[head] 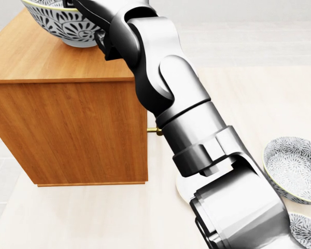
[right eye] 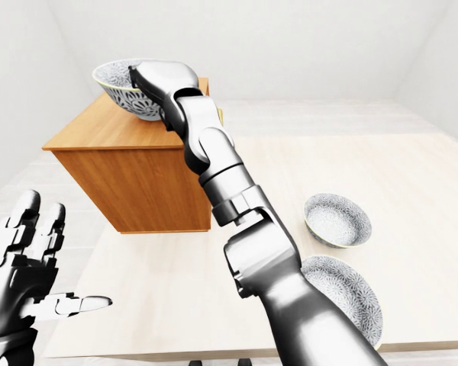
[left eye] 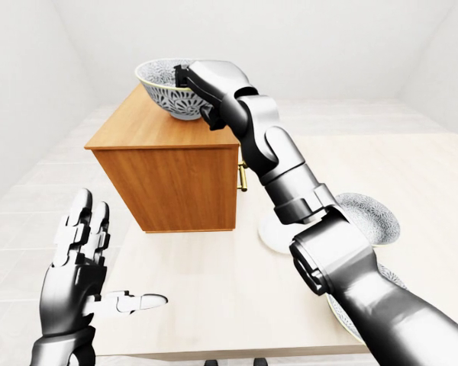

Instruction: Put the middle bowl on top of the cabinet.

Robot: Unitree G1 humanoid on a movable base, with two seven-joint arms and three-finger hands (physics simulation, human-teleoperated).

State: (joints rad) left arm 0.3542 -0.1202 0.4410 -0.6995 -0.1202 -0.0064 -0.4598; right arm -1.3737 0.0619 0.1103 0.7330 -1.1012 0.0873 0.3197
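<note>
A patterned grey-and-white bowl point(left eye: 162, 91) sits at the far end of the wooden cabinet's top point(left eye: 145, 128), in the upper left of the left-eye view. My right hand point(left eye: 192, 79) reaches over the cabinet, and its fingers are closed on the bowl's right rim. I cannot tell whether the bowl's base rests on the wood or hangs just above it. My left hand point(left eye: 111, 255) stands open at the lower left, fingers spread, holding nothing, well short of the cabinet.
Two more patterned bowls lie on the pale table point(right eye: 412, 175) to the right: a smaller one point(right eye: 337, 219) and a larger one point(right eye: 345, 296) partly behind my right arm. A brass handle point(left eye: 243, 177) sticks out of the cabinet's right side.
</note>
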